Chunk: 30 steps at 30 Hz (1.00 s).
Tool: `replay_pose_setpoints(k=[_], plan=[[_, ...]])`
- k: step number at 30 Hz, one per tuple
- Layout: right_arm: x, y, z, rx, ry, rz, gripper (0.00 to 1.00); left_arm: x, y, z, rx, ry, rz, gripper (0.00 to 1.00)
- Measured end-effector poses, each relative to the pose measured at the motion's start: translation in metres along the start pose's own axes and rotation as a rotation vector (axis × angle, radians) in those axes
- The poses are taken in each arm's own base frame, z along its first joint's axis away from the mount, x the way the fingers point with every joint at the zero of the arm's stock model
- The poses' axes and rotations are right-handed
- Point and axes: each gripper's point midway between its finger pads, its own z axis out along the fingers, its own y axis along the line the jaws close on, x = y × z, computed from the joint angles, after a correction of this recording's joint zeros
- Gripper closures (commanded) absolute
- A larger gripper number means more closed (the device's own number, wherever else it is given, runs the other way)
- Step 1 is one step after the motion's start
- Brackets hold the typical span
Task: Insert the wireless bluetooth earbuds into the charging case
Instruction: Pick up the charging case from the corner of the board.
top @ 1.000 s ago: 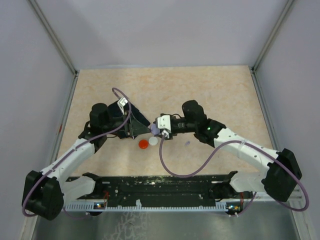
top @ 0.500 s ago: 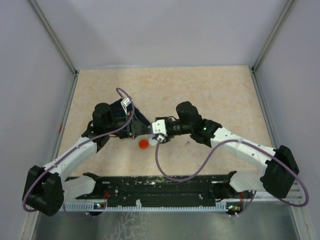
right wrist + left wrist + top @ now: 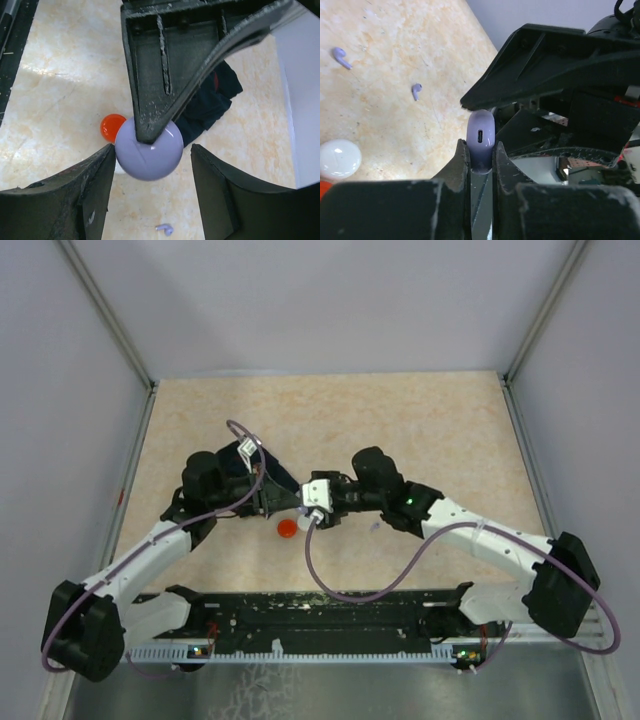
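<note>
With my left gripper pinching the lavender charging case on edge and my right gripper spread to either side of it, I judge I should back that gripper away from it (the lavender earbuds lie loose on the tabletop, apart from it).

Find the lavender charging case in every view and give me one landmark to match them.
Left wrist: the lavender case is at centre, edge-on, port facing the camera, clamped in the left gripper.
Right wrist: centre, its round face showing, pinched from above by that gripper.
Top external: hidden where the two arms meet.
Landmark: the red disc, beside the case in the right wrist view, a sliver at the left wrist view's bottom-left corner.
</note>
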Motion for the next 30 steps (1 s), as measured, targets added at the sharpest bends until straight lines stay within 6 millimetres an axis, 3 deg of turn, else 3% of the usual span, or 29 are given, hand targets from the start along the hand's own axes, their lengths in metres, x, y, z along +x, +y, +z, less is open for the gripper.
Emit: replay_pose_setpoints(k=[8,13,20,30], plan=[[-0.015,-0.014,-0.016,0.103,-0.036,0.129,0.34,-0.007,0.011,-0.011,-0.098,-0.136,0.082,1.00],[-0.019,-0.021,-0.021,0.144,-0.078,0.334,0.34,-0.011,0.020,-0.021,-0.159,-0.244,0.090,1.00],[-0.025,-0.044,-0.030,0.237,-0.205,0.680,0.36,-0.041,0.003,-0.036,-0.155,-0.432,0.147,1.00],[-0.040,-0.047,-0.029,0.245,-0.429,1.025,0.44,-0.053,-0.009,-0.044,-0.075,-0.572,0.118,1.00]])
